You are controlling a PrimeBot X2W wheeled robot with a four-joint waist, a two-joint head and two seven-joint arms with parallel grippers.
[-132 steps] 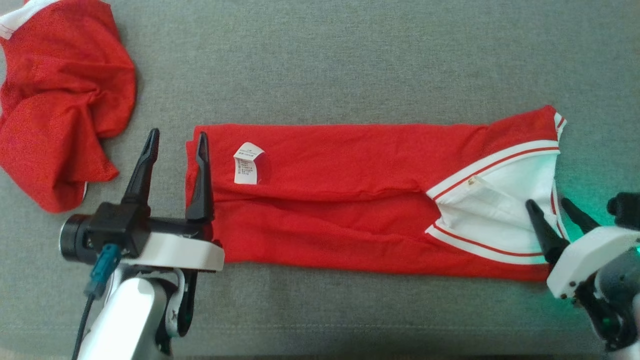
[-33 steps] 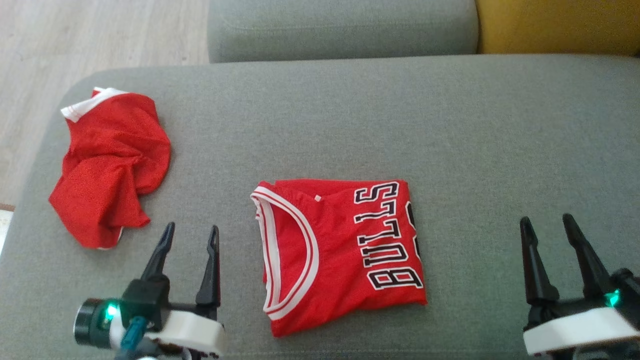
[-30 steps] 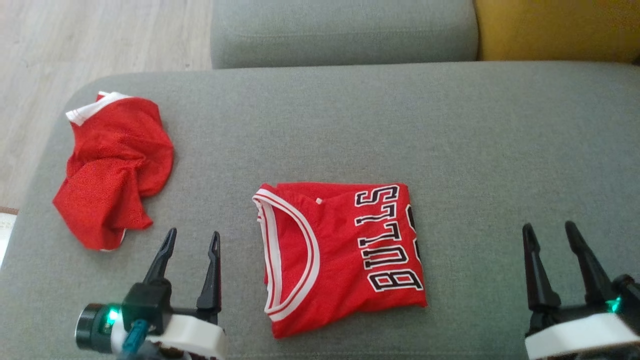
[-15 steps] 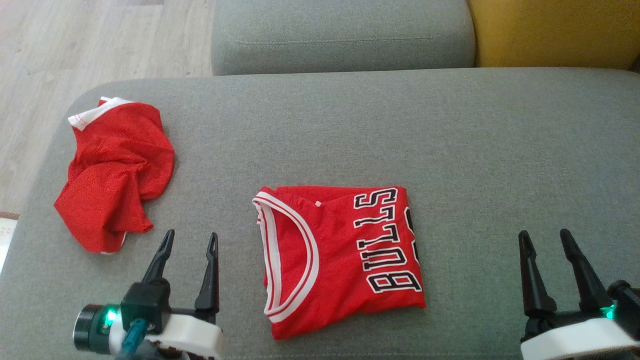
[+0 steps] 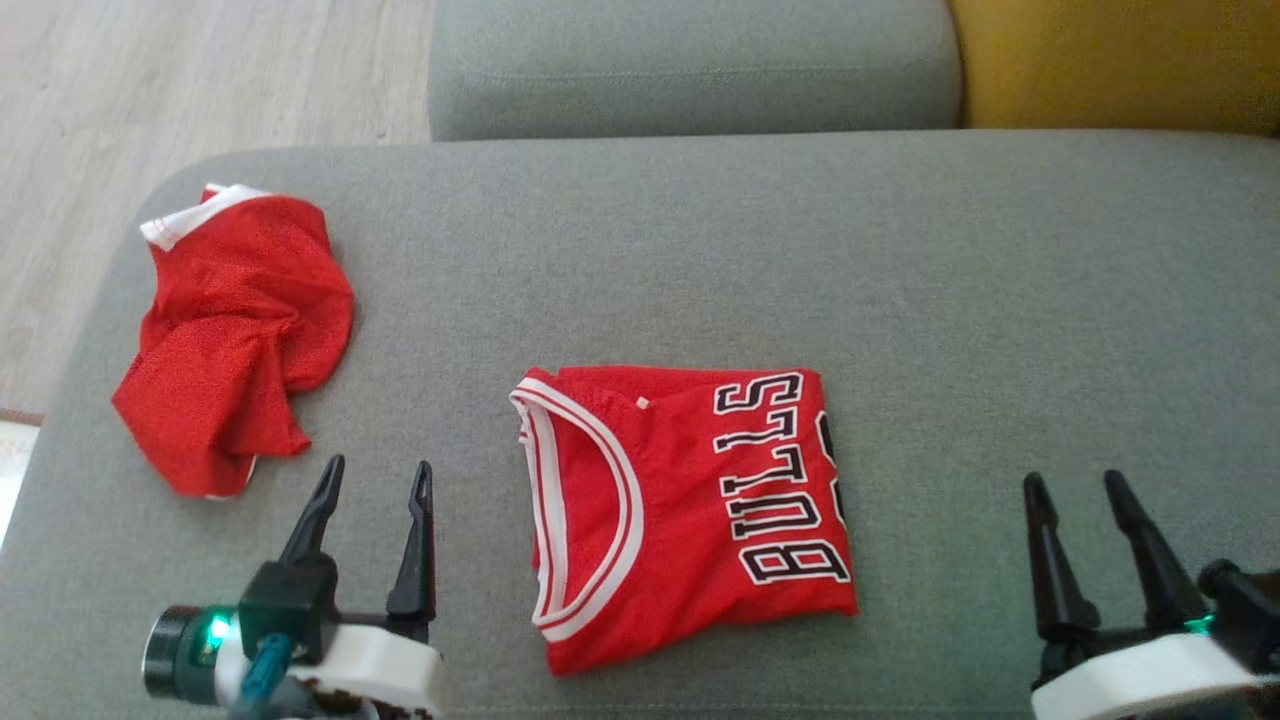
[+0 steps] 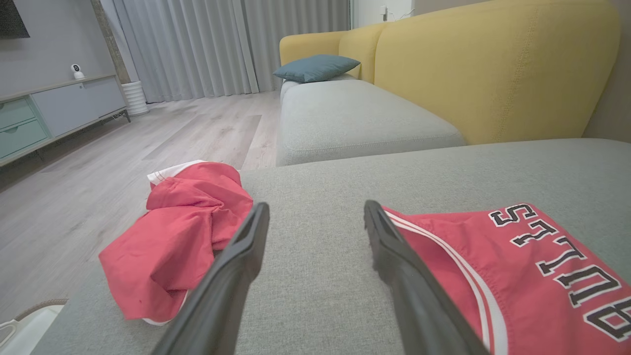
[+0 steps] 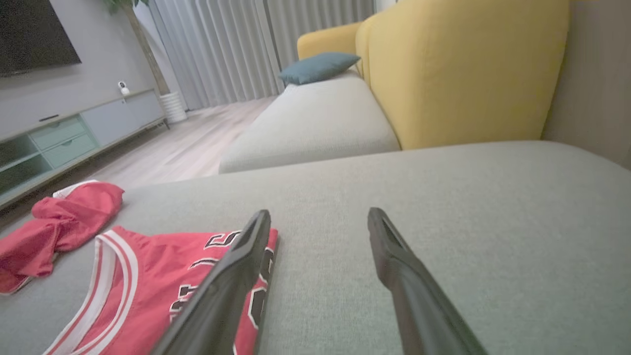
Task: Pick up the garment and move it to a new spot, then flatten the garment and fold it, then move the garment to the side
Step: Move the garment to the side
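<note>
Head view: we look down on a broad grey sofa seat [image 5: 1000,300], its woven cover smooth and flat. The folded garment [image 5: 690,510], a red jersey with a white-trimmed neckline and black lettering, lies on it just below the centre, toward 6 o'clock. Its neckline is turned to 9 o'clock. A crumpled red garment [image 5: 235,335] sits well apart at 9 to 10 o'clock, near the seat's rounded corner.

Our left claw [image 5: 380,465] is at 7 o'clock, near the jersey's neckline edge, fingers spread and empty. Our right claw [image 5: 1072,478] is at 5 o'clock, well apart from the jersey, likewise spread with nothing between its fingers.

At 12 o'clock lies another grey seat cushion [image 5: 690,65], with a yellow backrest [image 5: 1110,60] at 1 o'clock and pale wood floor [image 5: 200,80] at 11 o'clock.

In the left wrist view we see the room beyond. There are grey curtains [image 6: 197,44] at 11 o'clock and a low cabinet [image 6: 54,113] at 9 o'clock carrying a small white camera [image 6: 75,70]. A blue cushion [image 6: 315,67] rests at 12 o'clock on the far seat.
</note>
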